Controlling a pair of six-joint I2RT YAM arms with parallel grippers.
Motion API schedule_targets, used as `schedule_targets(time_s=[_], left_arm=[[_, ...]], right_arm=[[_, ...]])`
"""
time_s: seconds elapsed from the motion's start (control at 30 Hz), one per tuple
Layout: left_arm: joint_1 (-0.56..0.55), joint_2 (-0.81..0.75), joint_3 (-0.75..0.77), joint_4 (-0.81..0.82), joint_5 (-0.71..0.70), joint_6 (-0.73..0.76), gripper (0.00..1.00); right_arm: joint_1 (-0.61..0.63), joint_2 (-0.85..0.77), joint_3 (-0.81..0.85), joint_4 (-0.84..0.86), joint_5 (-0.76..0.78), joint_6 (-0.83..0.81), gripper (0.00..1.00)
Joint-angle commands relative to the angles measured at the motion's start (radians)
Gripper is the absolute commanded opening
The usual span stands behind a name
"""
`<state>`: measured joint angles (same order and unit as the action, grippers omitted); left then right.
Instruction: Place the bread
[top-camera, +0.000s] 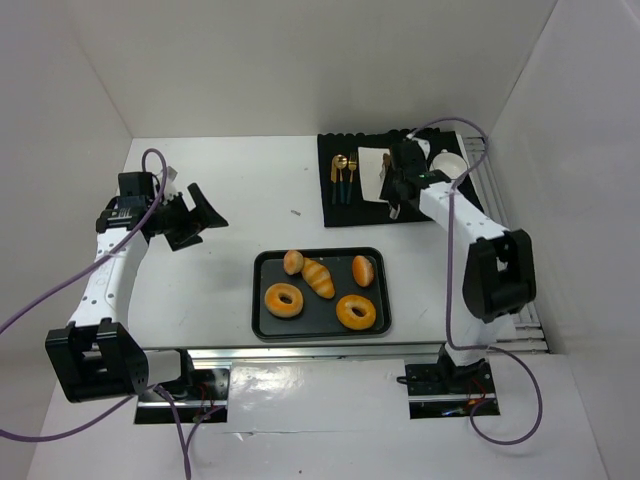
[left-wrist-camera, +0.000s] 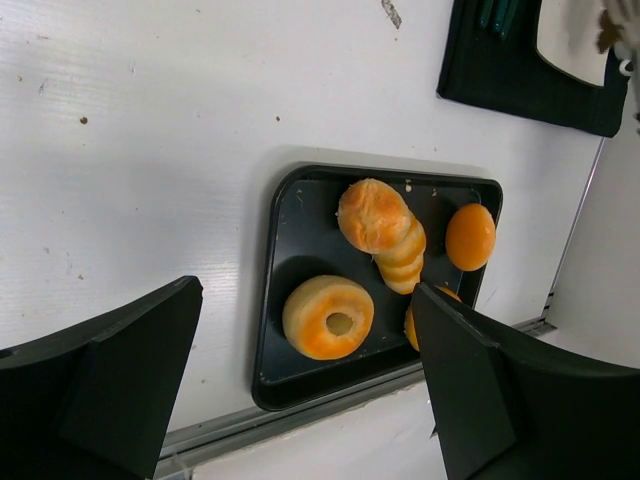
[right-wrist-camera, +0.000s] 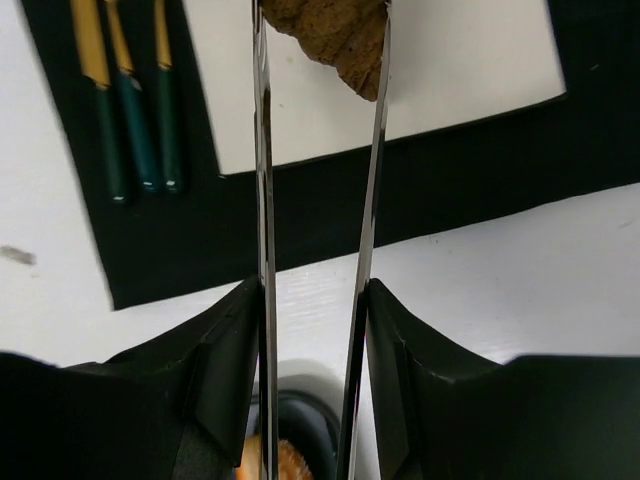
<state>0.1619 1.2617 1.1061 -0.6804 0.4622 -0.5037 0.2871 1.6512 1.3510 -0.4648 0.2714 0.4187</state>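
My right gripper (right-wrist-camera: 312, 300) is shut on metal tongs (right-wrist-camera: 263, 180). The tong tips pinch a brown piece of bread (right-wrist-camera: 335, 35) over a white square plate (right-wrist-camera: 460, 70) on a black mat (right-wrist-camera: 450, 180). In the top view this gripper (top-camera: 395, 190) is at the plate's (top-camera: 370, 160) near edge. A black tray (top-camera: 262, 300) holds several orange breads: two rings (top-camera: 284, 300), a ridged roll (top-camera: 319, 277) and buns. My left gripper (top-camera: 195, 220) is open and empty, left of the tray. In its wrist view (left-wrist-camera: 305, 295) the tray (left-wrist-camera: 275, 300) lies below.
Gold-and-teal cutlery (top-camera: 343, 178) lies on the mat left of the plate and shows in the right wrist view (right-wrist-camera: 130, 110). A white bowl (top-camera: 448, 163) stands at the mat's right end. White walls enclose the table on three sides.
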Motion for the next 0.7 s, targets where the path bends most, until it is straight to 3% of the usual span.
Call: schedule_targets(time_s=[0.0,0.1,0.2,0.27,0.33,0.67], left_arm=[[-0.001,0.01,0.018,0.012,0.024,0.001,1.0],[-0.001,0.022,0.018,0.002,0.013,0.01,1.0],[-0.001,0.033,0.018,0.002,0.013,0.01,1.0],[-0.001,0.042,0.018,0.002,0.013,0.01,1.0],[-0.001,0.042,0.018,0.002,0.013,0.019,1.0],[-0.001,0.031,0.017,0.002,0.023,0.019,1.0]], right_arm=[[-0.018,0.056,0.089,0.13,-0.026,-0.023,0.37],[-0.028,0.122,0.132,0.12,-0.026,-0.023,0.37],[-0.037,0.153,0.142,0.12,-0.037,-0.023,0.45],[-0.037,0.167,0.163,0.104,-0.037,-0.023,0.56],[-0.037,0.154,0.163,0.104,-0.037,-0.023,0.59],[-0.037,0.035,0.114,0.055,-0.026,-0.023,0.65]])
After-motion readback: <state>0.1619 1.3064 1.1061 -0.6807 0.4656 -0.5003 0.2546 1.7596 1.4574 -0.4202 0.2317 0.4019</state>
